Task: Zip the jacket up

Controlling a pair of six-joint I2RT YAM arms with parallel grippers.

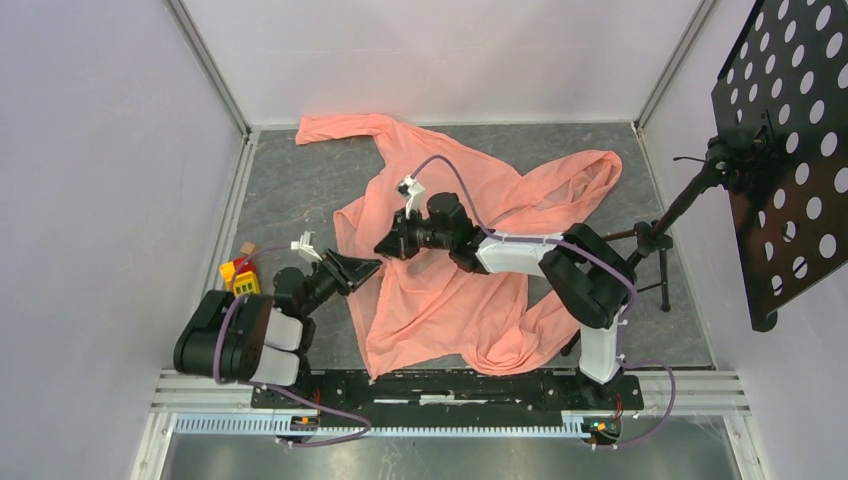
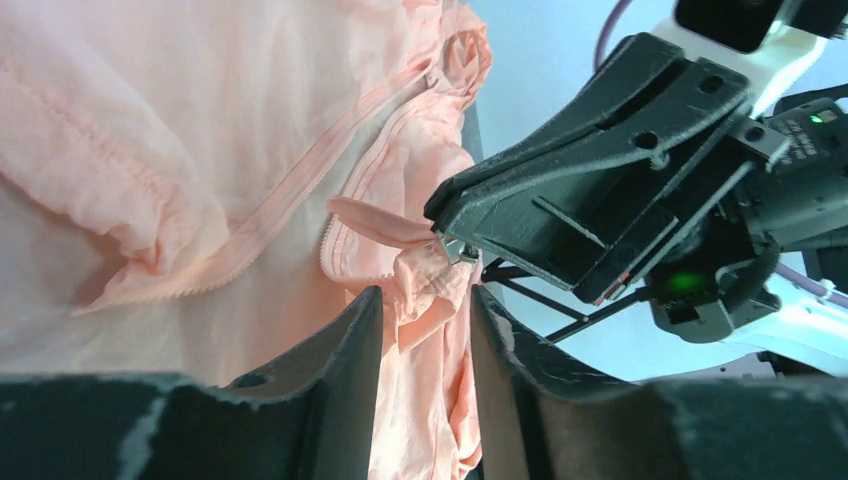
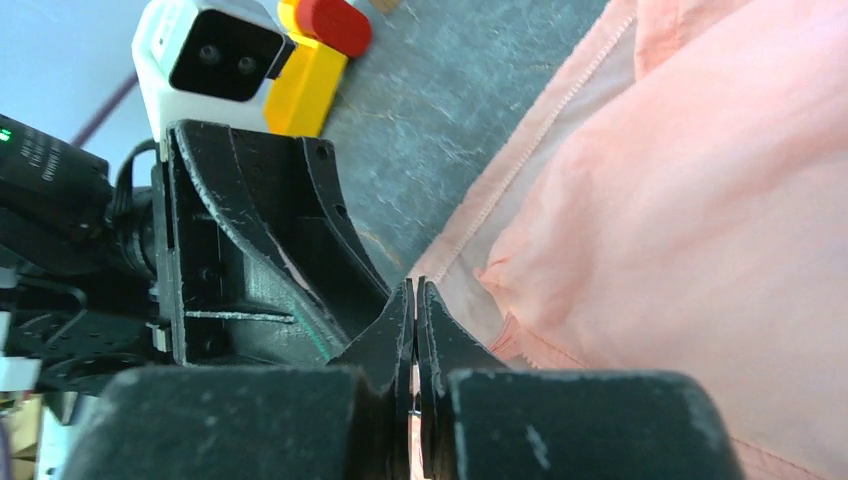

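The salmon-pink jacket (image 1: 470,250) lies crumpled and spread out on the grey table (image 1: 290,180). Both grippers meet at its left front edge. My right gripper (image 1: 385,246) is shut, and in the left wrist view its tips (image 2: 447,222) pinch a small metal zipper pull (image 2: 456,250) on bunched fabric. My left gripper (image 2: 425,300) is open just below it. A fold of jacket hangs between its fingers (image 2: 360,340), unpinched. The zipper tape (image 2: 300,190) runs up and to the right across the cloth. In the right wrist view the shut right gripper (image 3: 413,287) sits against the left gripper (image 3: 270,240).
Yellow and red toy blocks (image 1: 238,275) sit on the table left of the left arm. A black perforated music stand (image 1: 790,150) on a thin pole (image 1: 665,235) stands at the right. White walls enclose the table, and a metal rail (image 1: 450,390) runs along the near edge.
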